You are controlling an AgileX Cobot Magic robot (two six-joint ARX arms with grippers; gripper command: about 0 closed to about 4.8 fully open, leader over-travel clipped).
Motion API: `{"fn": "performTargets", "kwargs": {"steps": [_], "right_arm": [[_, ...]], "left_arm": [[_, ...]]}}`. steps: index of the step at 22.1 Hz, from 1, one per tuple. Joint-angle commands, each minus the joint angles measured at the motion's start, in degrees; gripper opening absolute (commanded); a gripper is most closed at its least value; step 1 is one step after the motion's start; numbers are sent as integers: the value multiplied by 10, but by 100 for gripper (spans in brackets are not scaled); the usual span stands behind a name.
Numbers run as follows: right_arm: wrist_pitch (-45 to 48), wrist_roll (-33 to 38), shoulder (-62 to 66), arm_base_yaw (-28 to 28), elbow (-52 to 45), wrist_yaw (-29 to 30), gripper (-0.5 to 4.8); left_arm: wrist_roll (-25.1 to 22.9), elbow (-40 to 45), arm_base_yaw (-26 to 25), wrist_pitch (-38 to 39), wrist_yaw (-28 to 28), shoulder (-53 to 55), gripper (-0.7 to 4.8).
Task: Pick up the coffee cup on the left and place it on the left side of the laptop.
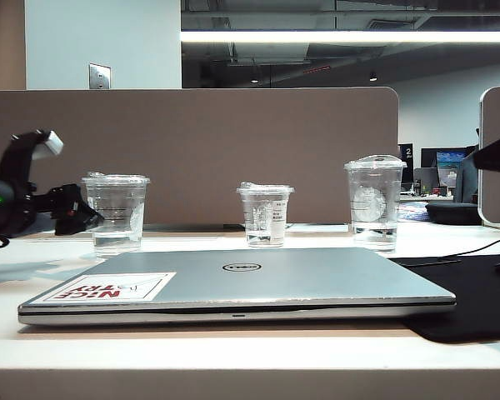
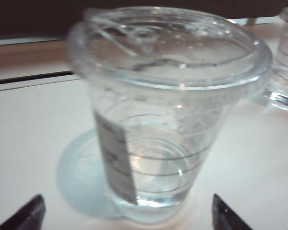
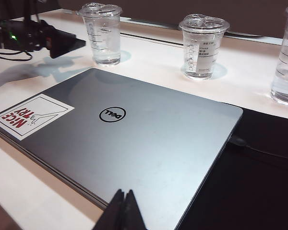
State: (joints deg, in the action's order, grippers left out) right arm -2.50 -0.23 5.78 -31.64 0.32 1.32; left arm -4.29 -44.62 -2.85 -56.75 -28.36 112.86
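Nothing is moved yet — the left gripper, fingers spread, faces the untouched wide, flat-lidded clear plastic coffee cup behind the slim silver laptop; the right gripper, fingers pressed together, hangs to the right of the laptop.

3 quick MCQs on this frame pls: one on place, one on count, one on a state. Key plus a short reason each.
1. Where is the left gripper?
A. over the laptop
B. beside the left cup
C. at the right cup

2. How many clear cups stand behind the laptop?
A. two
B. three
C. four

3. The left gripper's jaws are:
A. open, nothing held
B. shut on the cup
C. shut on the sticker

Key: 1 B, exterior view has it next to the coffee cup. 2 B, one left, middle cup, right cup. 3 A, the left wrist view shows fingertips wide apart, cup ahead, untouched. The right gripper is shut, to the right of the laptop.
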Motion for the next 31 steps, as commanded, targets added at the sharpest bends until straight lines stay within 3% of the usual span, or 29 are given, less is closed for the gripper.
{"fn": "performTargets", "kwargs": {"steps": [1,4,8,31], "right_arm": [[10,2,0,-1,-2,-1,-4],[10,2,0,-1,-2,-1,-4],[10,2,0,-1,-2,-1,-4],[10,2,0,-1,-2,-1,-4]], "left_arm": [[-5,-32,-1,72,-30,4,440],[-59,-57,-1,135,-30,5,440],[-78,-68,-1,144,-23,6,467],[-75,-101,0,119,-81,64,479]]}}
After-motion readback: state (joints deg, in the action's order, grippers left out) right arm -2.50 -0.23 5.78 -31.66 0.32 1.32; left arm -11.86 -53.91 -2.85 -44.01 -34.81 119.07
